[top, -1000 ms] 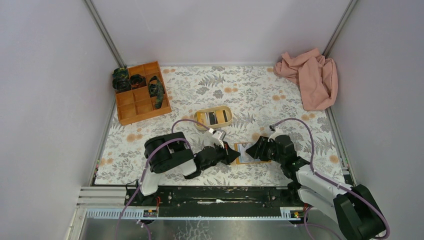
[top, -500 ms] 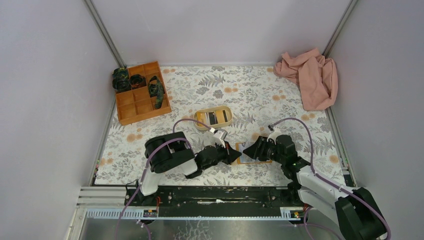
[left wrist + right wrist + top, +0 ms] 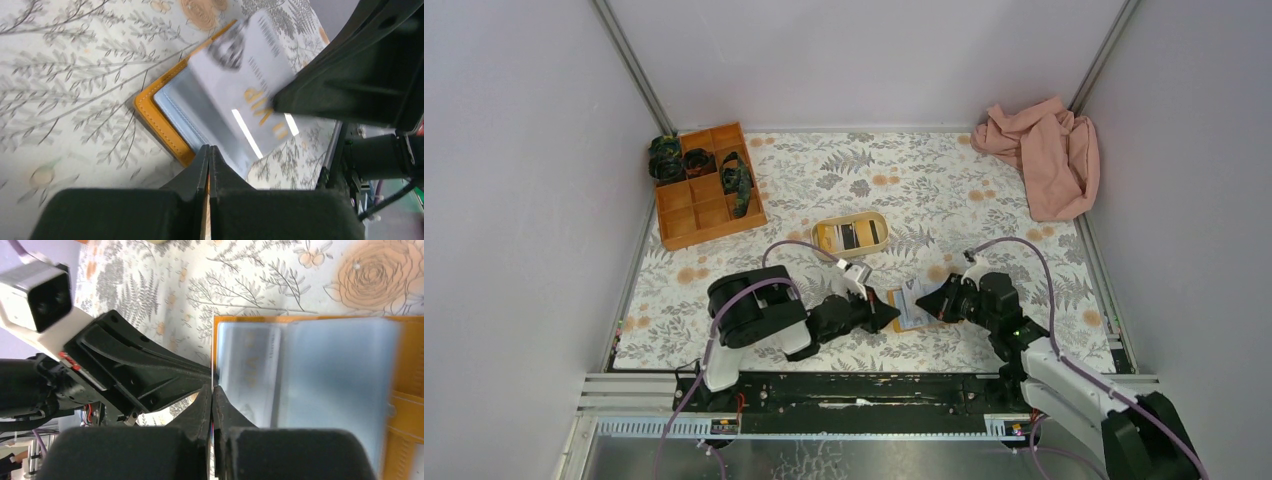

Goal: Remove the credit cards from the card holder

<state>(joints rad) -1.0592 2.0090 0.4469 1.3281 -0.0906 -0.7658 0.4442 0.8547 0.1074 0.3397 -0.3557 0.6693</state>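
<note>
Tray (image 3: 851, 235) just beyond card holder (image 3: 175, 107) — cloth (image 3: 1044, 155) far.

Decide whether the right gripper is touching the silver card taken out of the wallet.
Touching. The right wrist view shows the right gripper shut on the edge of the card; the left wrist view shows its finger lying on the card.

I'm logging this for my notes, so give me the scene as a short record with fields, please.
card holder: open, lying flat, light blue inside up
card: white, gold VIP lettering, fully out of the holder
left gripper: shut, tips at the holder's orange edge
right gripper: shut on the card
tray: oval, cards inside
</note>
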